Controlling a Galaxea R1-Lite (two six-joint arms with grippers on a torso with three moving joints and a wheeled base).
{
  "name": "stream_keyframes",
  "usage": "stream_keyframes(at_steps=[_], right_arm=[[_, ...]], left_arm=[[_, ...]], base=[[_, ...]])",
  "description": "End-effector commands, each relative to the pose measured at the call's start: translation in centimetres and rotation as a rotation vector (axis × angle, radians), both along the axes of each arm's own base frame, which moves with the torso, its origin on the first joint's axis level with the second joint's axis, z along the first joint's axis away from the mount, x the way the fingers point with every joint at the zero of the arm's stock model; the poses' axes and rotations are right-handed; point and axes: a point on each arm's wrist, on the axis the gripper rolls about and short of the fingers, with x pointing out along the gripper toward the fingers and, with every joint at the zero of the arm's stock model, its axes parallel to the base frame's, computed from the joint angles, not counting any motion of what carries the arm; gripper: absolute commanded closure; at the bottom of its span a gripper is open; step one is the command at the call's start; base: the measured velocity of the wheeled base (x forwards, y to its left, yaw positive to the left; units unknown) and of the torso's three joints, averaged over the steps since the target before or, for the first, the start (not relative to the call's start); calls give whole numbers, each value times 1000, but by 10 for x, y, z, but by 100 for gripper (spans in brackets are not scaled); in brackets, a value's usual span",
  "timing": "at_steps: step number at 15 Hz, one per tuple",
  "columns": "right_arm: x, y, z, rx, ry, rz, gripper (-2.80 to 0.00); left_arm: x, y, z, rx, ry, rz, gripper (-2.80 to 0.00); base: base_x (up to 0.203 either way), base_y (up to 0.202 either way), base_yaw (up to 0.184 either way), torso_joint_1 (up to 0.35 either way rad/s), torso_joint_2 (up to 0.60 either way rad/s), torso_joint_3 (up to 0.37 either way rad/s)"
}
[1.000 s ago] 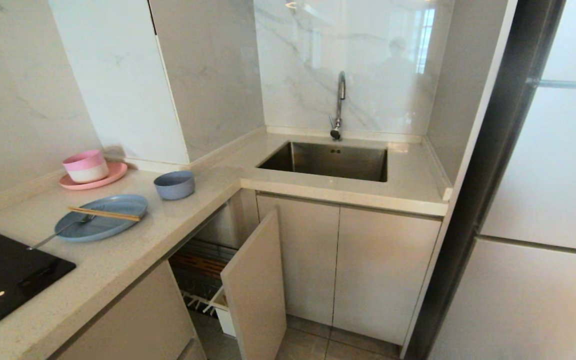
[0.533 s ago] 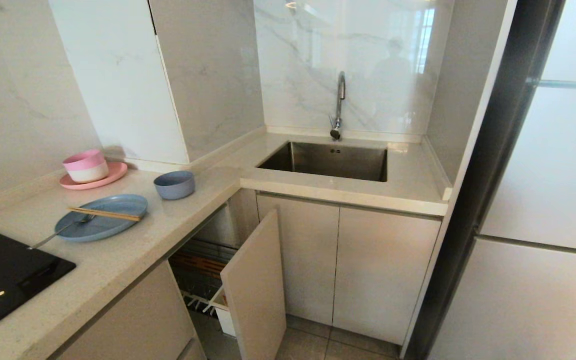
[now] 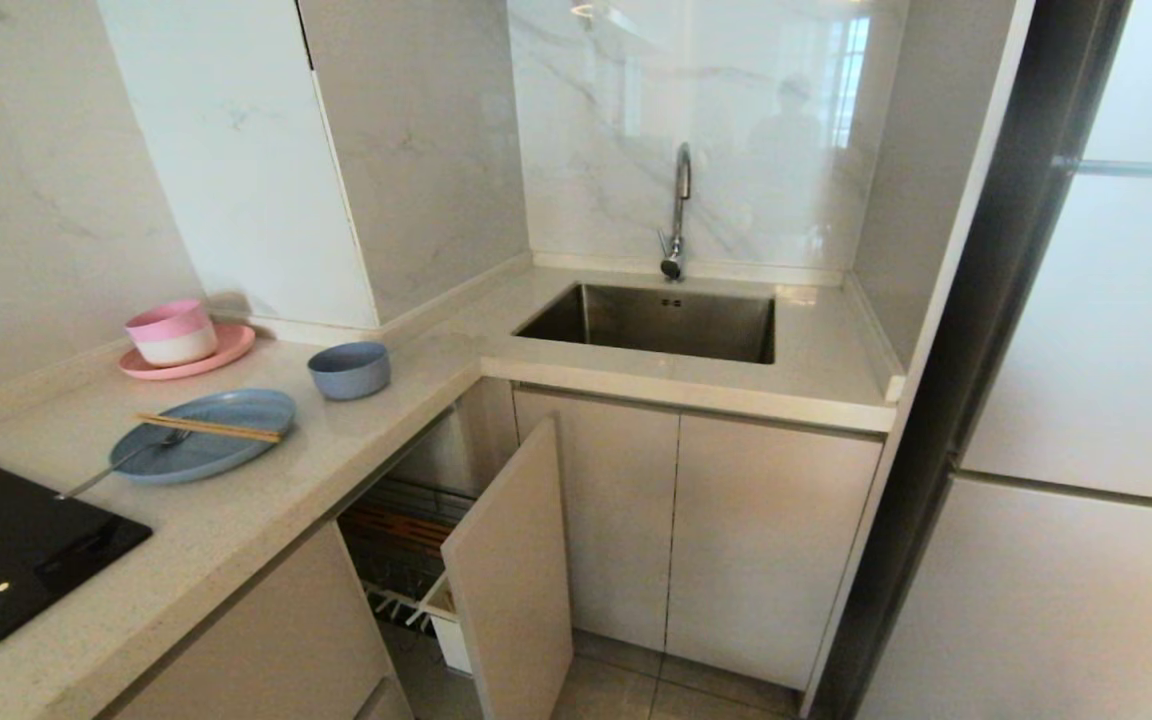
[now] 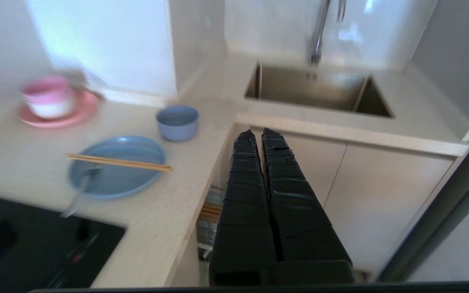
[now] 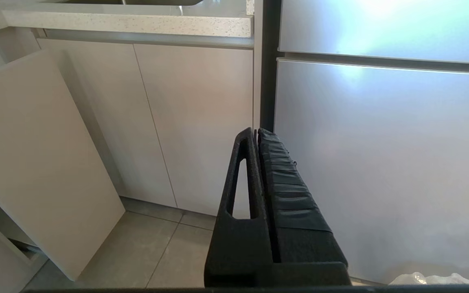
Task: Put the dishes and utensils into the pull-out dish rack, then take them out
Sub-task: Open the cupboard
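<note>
Nothing in the head view has shifted: 2 chopsticks (image 3: 208,428) and fork (image 3: 121,462) rest on the blue plate (image 3: 204,434), blue bowl (image 3: 349,369) beside, dish rack (image 3: 406,545) pulled out below. Left wrist view: left gripper (image 4: 259,136) closed, empty. Right wrist view: right gripper (image 5: 257,132) closed, empty.

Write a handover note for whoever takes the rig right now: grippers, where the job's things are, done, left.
Left gripper: shut, empty, in the air off the counter's edge.
Right gripper: shut, empty, low by the cabinet doors, idle.
Blue plate on the counter, chopsticks across it, metal utensil lying over its rim towards the cooktop.
Blue bowl beside the plate, apart from it.
Dish rack pulled out below the counter; nothing loaded that I can see.
Done: rack open. Left: all loading, then unloading.
</note>
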Motion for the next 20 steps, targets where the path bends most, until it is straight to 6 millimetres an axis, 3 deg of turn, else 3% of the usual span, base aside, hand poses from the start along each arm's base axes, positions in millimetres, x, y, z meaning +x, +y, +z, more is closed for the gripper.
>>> stream_keyframes(at_steps=[1,5,9,12,15,20], right_arm=[[0,0,0,0,1,0,0],[0,0,0,0,1,0,0],[0,0,0,0,0,0,0],[0,0,0,0,1,0,0],[0,0,0,0,1,0,0],[0,0,0,0,1,0,0]], left_arm=[[80,-4,-5,5,182,-10,0],[192,-16,-38,12,390,-31,0],[276,-29,-97,-4,559,-44,0],[317,-37,-145,-24,673,-42,0],[346,-43,-174,-17,735,-41,0],[365,-54,-211,1,833,-54,0]], base=[[0,0,0,0,0,0],[0,0,0,0,0,0],[0,0,0,0,0,0],[0,0,0,0,0,0],[0,0,0,0,0,0],[0,0,0,0,0,0]])
